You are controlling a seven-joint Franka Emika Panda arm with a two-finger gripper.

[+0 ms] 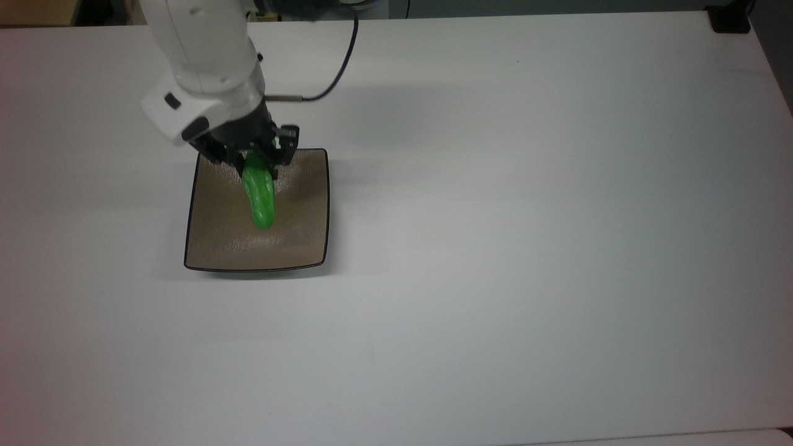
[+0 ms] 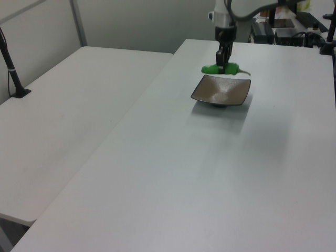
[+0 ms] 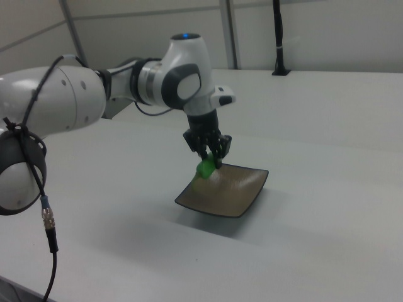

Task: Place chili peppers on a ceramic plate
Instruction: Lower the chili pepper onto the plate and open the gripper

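Note:
A glossy green chili pepper (image 1: 260,196) hangs over the square taupe ceramic plate (image 1: 291,238), its free end reaching toward the plate's middle in the top view. My gripper (image 1: 253,162) is shut on the pepper's upper end, above the plate's far edge. The left view has the pepper (image 2: 217,69) lying level just above the plate (image 2: 220,91), with its thin stem sticking out to the left view's right and the gripper (image 2: 223,62) coming straight down onto it. From the right view, the gripper (image 3: 208,159) holds the pepper (image 3: 204,168) over the plate (image 3: 230,195); whether the pepper touches the plate I cannot tell.
The plate stands on a wide white table (image 1: 495,248). A black cable (image 1: 337,68) trails behind the arm. A second white table (image 2: 68,105) adjoins at the left view's left, and a black clamp post (image 1: 730,18) sits at the top view's far right corner.

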